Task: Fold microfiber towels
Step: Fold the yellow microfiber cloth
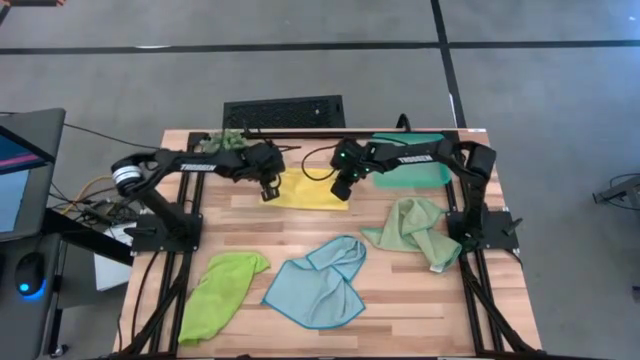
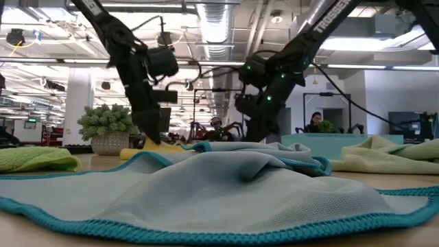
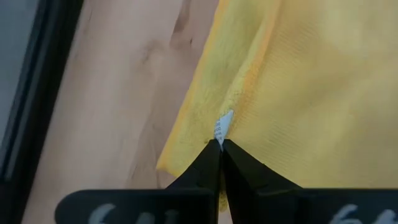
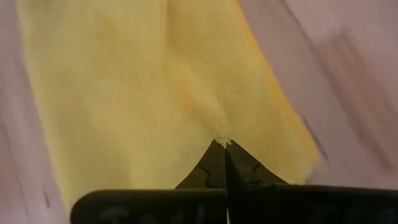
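Bare wood table (image 1: 400,300) open along near right edge and between lime green towel (image 1: 222,290) and left arm base; light blue towel (image 1: 322,283) and sage green towel (image 1: 415,230) crowd centre-right, teal tray (image 1: 415,172) and plant (image 1: 222,139) block far edge, yellow towel (image 1: 305,190) between them.

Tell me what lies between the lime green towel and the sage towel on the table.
In the high view, the light blue towel lies between the lime green towel and the sage towel, crumpled, with bare wood on both sides.
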Robot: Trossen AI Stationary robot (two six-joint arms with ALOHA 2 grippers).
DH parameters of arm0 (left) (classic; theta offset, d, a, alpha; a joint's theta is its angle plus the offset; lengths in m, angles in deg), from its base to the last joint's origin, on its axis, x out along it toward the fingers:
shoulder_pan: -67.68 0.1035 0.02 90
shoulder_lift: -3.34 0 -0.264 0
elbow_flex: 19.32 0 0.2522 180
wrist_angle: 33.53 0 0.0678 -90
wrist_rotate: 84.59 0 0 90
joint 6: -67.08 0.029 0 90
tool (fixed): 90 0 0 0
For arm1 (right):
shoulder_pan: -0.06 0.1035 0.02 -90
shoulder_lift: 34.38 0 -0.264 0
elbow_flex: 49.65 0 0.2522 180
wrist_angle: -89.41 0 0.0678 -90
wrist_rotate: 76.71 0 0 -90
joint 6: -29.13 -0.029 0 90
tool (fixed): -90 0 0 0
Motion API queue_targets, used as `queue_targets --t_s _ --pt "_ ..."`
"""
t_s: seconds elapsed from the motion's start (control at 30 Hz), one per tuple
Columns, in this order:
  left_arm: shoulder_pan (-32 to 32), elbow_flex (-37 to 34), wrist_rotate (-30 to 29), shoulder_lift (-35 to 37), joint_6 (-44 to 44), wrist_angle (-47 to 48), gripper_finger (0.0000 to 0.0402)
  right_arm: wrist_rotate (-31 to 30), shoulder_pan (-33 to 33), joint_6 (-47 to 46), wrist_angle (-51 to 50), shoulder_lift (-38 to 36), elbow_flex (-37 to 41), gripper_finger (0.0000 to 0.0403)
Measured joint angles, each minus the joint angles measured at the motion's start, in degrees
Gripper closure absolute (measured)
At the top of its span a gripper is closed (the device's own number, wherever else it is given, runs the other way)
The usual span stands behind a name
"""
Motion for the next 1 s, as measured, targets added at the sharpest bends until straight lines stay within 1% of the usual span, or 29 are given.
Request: queue_targets --t_s 0.1,0.17,0.27,0.4,0.47,0.6,0.73,0.8,0.87,0.97,1.0 --pt "0.69 0.69 -0.17 -1.97 0.62 -0.65 0.0401 0.11 -0.07 1.00 1.25 0.83 -0.10 0.0392" --pt "0.63 1.00 -0.20 -2.28 0.82 -1.20 0.0401 0.07 -0.07 1.46 1.91 0.83 -0.08 0.0380" --pt "0.62 1.54 -0.19 -2.30 1.23 -1.08 0.0401 0.04 -0.08 1.49 3.24 0.77 -0.09 0.0352" --pt "0.63 1.77 -0.79 -1.86 1.69 -1.17 0.0401 -0.09 -0.84 1.95 4.31 -1.20 -0.24 0.0311" --pt "0.76 1.79 -1.13 -1.62 2.10 -1.03 0.0401 -0.31 -1.47 2.02 3.35 -2.58 -0.22 0.0289" --pt "1.42 1.79 -2.16 -1.56 2.77 -1.26 0.0401 -2.59 -2.35 2.92 2.26 -5.00 -0.22 0.0246" --pt "2.24 1.79 -2.35 -1.56 2.70 -1.38 0.0401 -2.93 -2.16 3.05 0.52 -5.00 -0.22 0.0215" --pt "2.48 1.79 -2.33 -1.56 2.60 -1.92 0.0401 -2.90 -1.23 3.14 -0.82 -4.96 0.00 0.0209" --pt "2.46 1.79 -2.33 -1.56 2.65 -2.21 0.0401 -3.81 0.15 3.25 -1.03 -4.96 0.90 0.0213" --pt "2.46 1.79 -1.99 -1.56 2.72 -2.31 0.0401 -10.64 1.62 0.96 -4.00 -4.94 1.51 0.0234" --pt "2.46 1.79 -1.87 -1.56 2.71 -2.32 0.0401 -11.91 1.42 0.10 -4.60 -4.94 1.51 0.0241"
